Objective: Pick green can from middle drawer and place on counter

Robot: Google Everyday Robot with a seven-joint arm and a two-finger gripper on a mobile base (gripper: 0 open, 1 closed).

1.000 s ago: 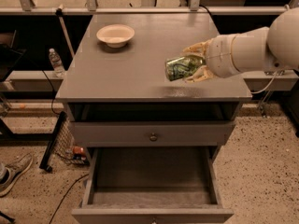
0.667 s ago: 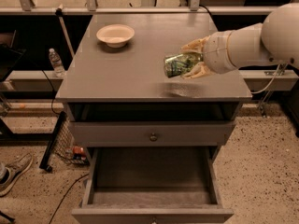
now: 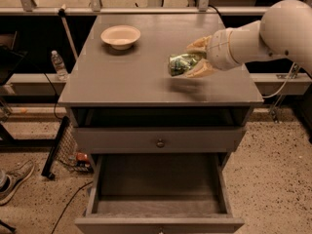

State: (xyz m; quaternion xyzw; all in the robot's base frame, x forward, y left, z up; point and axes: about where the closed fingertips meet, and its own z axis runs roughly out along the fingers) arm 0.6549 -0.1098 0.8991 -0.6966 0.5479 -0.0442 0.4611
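My gripper [image 3: 187, 62] comes in from the right on a white arm and is shut on the green can [image 3: 180, 64], which lies sideways between the tan fingers [image 3: 200, 45]. It holds the can a little above the right half of the counter [image 3: 126, 74], and a shadow lies under it. The middle drawer [image 3: 158, 199] is pulled open at the bottom and its grey inside shows nothing in it.
A cream bowl [image 3: 120, 35] stands at the back left of the counter. A shut drawer front with a knob [image 3: 160, 143] sits above the open drawer. A water bottle [image 3: 58, 65] stands on a ledge, and a shoe [image 3: 14, 182] and cables lie on the floor to the left.
My gripper has carried the green can a little further over the counter, toward the left and the back. The drawer and the bowl have not moved.
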